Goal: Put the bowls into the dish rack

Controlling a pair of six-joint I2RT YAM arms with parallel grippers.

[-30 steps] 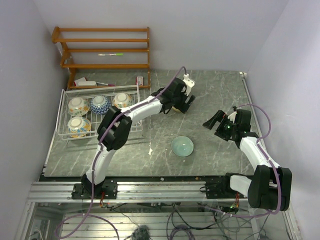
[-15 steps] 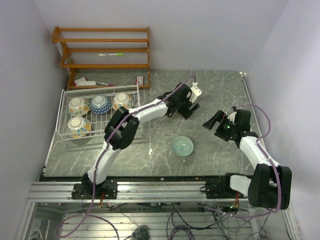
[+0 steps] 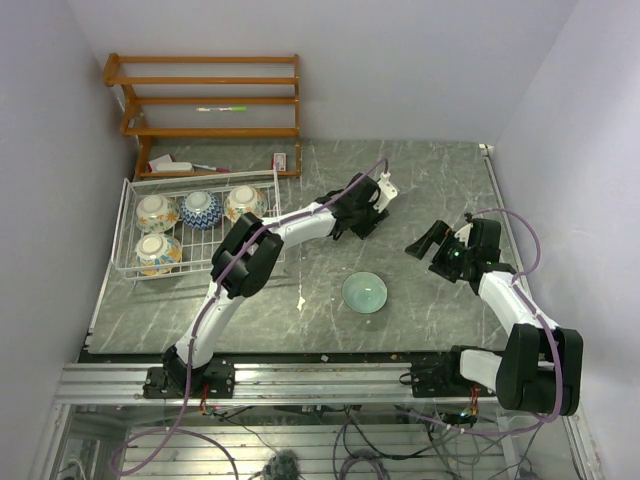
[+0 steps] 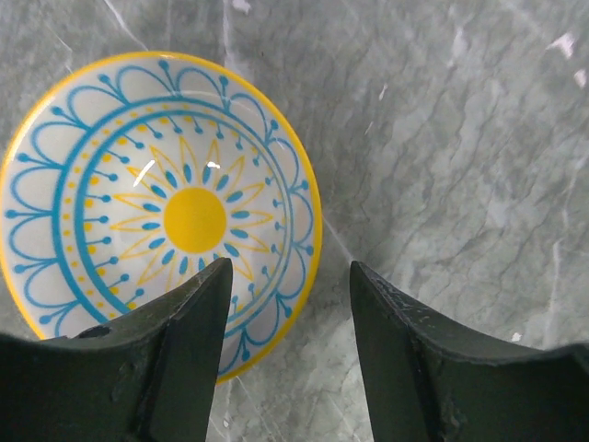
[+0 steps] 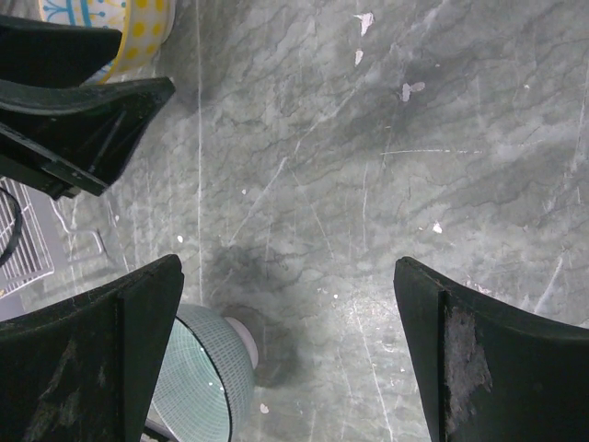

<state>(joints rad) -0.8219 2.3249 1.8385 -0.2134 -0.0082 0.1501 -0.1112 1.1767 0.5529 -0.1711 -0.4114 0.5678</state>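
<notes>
A bowl with a yellow rim, blue arches and a yellow sun pattern sits on the grey table. My left gripper is low over it, open. One finger is inside the bowl and the other is outside its right rim, with a gap still showing. From the top view this gripper hides that bowl. A plain pale teal bowl stands alone mid-table, also in the right wrist view. My right gripper hovers open to its right, holding nothing. The white wire dish rack at left holds several patterned bowls.
A brown wooden shelf unit stands against the back wall behind the rack. Small items lie on the table at its foot. A small white scrap lies left of the teal bowl. Walls close in on both sides.
My left gripper has shifted slightly toward the near side over the patterned bowl and its jaws have narrowed around the rim. The right arm has stayed still.
</notes>
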